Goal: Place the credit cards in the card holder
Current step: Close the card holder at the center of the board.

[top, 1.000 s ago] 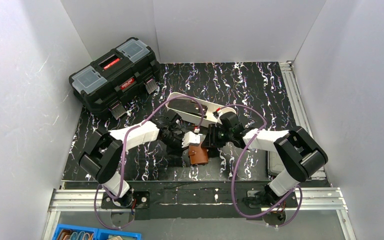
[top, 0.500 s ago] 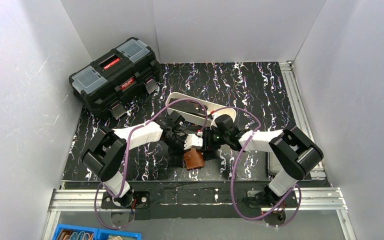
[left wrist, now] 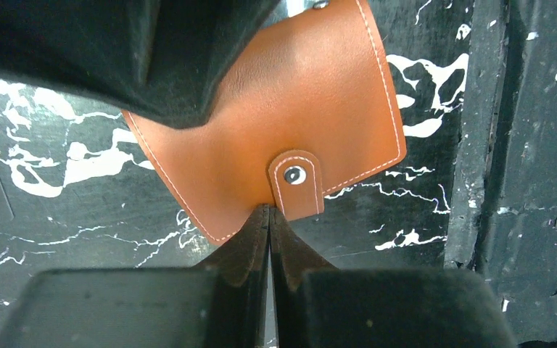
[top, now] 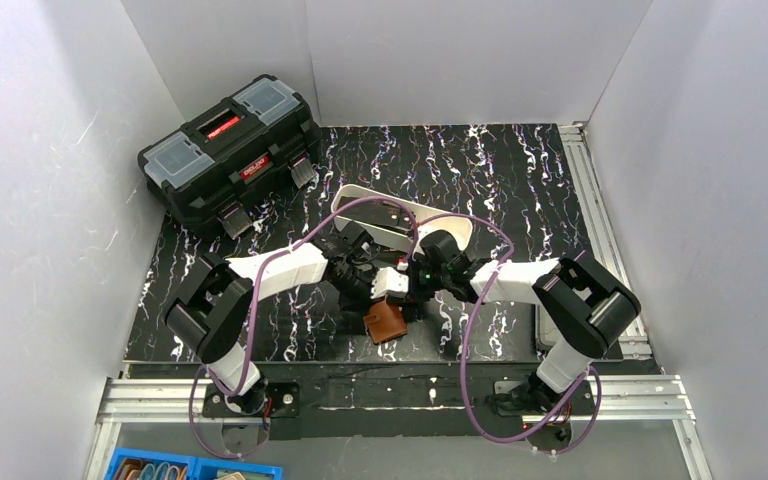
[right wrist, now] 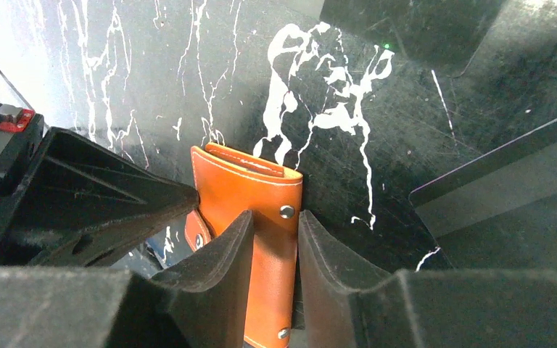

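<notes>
The left gripper (left wrist: 268, 217) is pinched tight on the edge of the card holder (left wrist: 297, 94), right by its snap tab (left wrist: 295, 177). The right gripper (right wrist: 275, 217) has one finger on each side of the brown holder but has not closed on it yet. Only the left arm holds it, near the front of the table (top: 520, 170). I cannot tell if it touches the table. It looks folded shut, and I see no card in it. I think the job now is to open it. For that, the arms must gently pull the flaps apart, then fetch a card. One of the credit cards (right wrist: 493, 181) lies flat close by. The table is black with white streaks. A white tray (top: 345, 197) and a black toolbox (top: 230, 150) sit further back, with white walls (top: 60, 200) all round.
</notes>
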Tool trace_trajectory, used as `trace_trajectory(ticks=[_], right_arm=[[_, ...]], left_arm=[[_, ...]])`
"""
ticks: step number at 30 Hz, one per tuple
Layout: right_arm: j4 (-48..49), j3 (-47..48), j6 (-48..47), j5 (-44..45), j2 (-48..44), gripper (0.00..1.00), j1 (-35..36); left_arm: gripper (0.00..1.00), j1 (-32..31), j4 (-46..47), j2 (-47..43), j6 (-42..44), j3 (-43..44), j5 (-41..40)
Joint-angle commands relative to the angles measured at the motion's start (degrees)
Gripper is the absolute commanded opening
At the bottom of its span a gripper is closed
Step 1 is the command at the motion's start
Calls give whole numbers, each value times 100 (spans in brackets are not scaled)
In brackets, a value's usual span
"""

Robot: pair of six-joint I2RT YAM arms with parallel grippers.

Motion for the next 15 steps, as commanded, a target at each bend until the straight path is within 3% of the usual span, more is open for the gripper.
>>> trace_trajectory(ticks=[1, 15], right_arm=[[-183, 187, 24, 25, 130, 36, 112], [-255, 175, -7, 86, 154, 35, 139]], left_arm=[[0, -139, -68, -93, -80, 182, 251], [0, -70, -367, -199, -190, 316, -124]])
